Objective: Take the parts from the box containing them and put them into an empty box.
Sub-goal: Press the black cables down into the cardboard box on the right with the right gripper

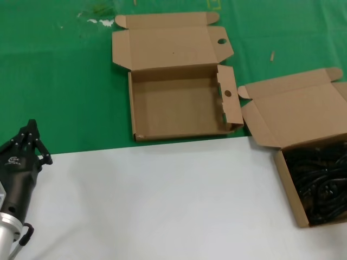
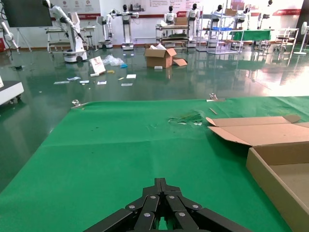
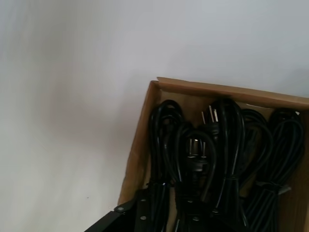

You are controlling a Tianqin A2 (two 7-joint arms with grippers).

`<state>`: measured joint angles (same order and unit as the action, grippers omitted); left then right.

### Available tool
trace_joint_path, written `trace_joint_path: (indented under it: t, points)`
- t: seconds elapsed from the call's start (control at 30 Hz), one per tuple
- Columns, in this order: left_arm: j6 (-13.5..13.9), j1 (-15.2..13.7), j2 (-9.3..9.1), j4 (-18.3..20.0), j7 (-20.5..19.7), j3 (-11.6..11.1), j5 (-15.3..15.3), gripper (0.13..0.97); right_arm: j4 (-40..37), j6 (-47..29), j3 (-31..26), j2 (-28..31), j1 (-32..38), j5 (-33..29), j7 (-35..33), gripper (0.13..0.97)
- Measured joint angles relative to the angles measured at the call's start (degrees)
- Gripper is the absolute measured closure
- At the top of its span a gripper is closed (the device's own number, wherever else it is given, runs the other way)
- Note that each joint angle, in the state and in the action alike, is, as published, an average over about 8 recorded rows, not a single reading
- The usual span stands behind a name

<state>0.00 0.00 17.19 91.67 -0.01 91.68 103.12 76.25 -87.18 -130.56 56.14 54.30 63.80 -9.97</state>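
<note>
Meanwhile the left gripper [image 1: 31,132] is sitting clenched and empty over the green cloth, touching nothing. Only an edge of the right gripper [image 3: 145,215] is showing above the black cables [image 3: 217,159] lying in the plain-lidded box [image 1: 287,179]; its state cannot be told. The holed-lid box [image 1: 176,132] is lying bare. No writing is reading clearly.

An open, shallow brown cardboard box with a round-holed lid [image 1: 179,108] lies empty at twelve o'clock on the green and white table [image 1: 162,206]. At three o'clock sits a plain-lidded brown cardboard box [image 1: 286,179] holding coiled black cables [image 1: 320,184]. The black left pincer [image 1: 30,138] rests at eight o'clock, fingers closed together.
</note>
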Motion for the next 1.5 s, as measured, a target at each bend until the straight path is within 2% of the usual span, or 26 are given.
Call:
trace_joint_path:
  t: [0.33, 0.67, 1.03, 1.5]
  points:
    - [0.0, 0.0, 0.00, 0.0, 0.0, 0.0, 0.0, 0.957, -3.2, 1.4, 2.0, -2.0, -0.5, -1.4, -2.2, 0.929]
    - [0.0, 0.0, 0.00, 0.0, 0.0, 0.0, 0.0, 0.957, -1.6, -0.8, 2.6, -2.6, 1.1, -1.7, 0.7, 0.948]
    - [0.0, 0.0, 0.00, 0.0, 0.0, 0.0, 0.0, 0.957, 2.8, -2.6, -3.1, -0.2, 6.6, 1.0, 6.8, 0.955]
    - [0.0, 0.0, 0.00, 0.0, 0.0, 0.0, 0.0, 0.957, 2.8, -2.7, -3.7, 0.0, 6.4, 1.0, 8.0, 0.955]
